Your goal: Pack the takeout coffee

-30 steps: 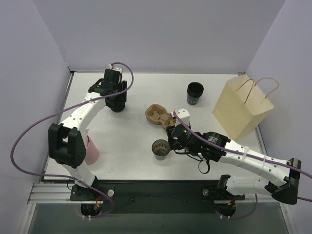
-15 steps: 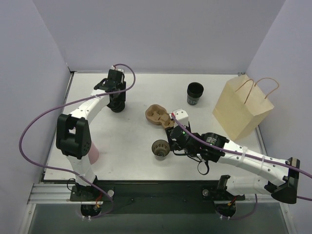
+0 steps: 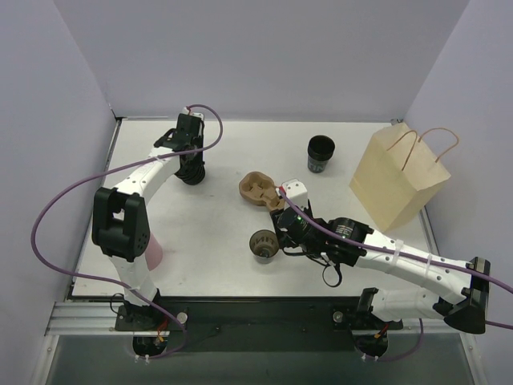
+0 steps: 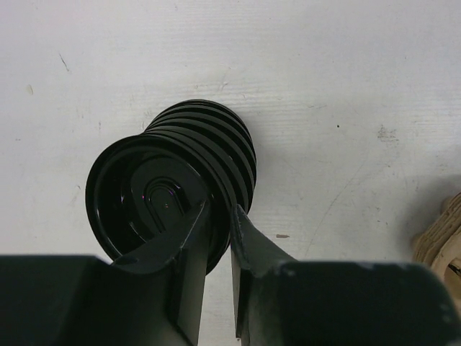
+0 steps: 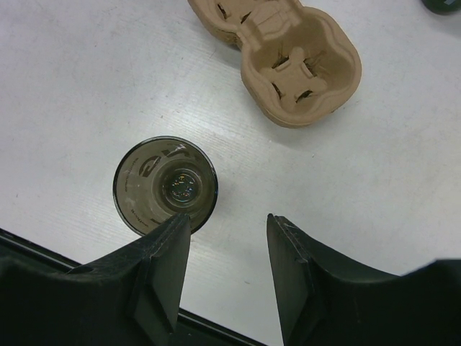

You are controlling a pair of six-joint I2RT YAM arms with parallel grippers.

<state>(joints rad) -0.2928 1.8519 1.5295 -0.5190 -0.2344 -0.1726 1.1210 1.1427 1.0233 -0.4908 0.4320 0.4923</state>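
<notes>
Bench (image 3: 208,233) carries everything, and the work looks to be in its early part. The bag (image 3: 398,178) stands upright at the right edge, well apart from the rest. The carrier (image 5: 288,61) lies mid-bench with both visible wells empty. The cup stack (image 3: 321,152) sits behind it, towards the bag. The lid stack (image 4: 216,148) stands at the far left.

The cup (image 5: 166,186) stands upright on the bench in front of the carrier, near it but not touching. It is open-mouthed with no lid on it, and nothing holds it.

The right fingers (image 5: 162,267) are spread wide and empty. The cup is just ahead of one tip, not between them.

The left fingers (image 4: 187,245) stand nearly together astride the near rim of the top lid (image 4: 155,194), one over its face and one outside its edge. Whether they already bite on the rim I cannot tell.

Nothing is packed yet, by my reading. Still to do:
- lift that one lid free of the stack
- press it onto the cup
- seat the cup in a well
- most likely put the carrier in the bag
</notes>
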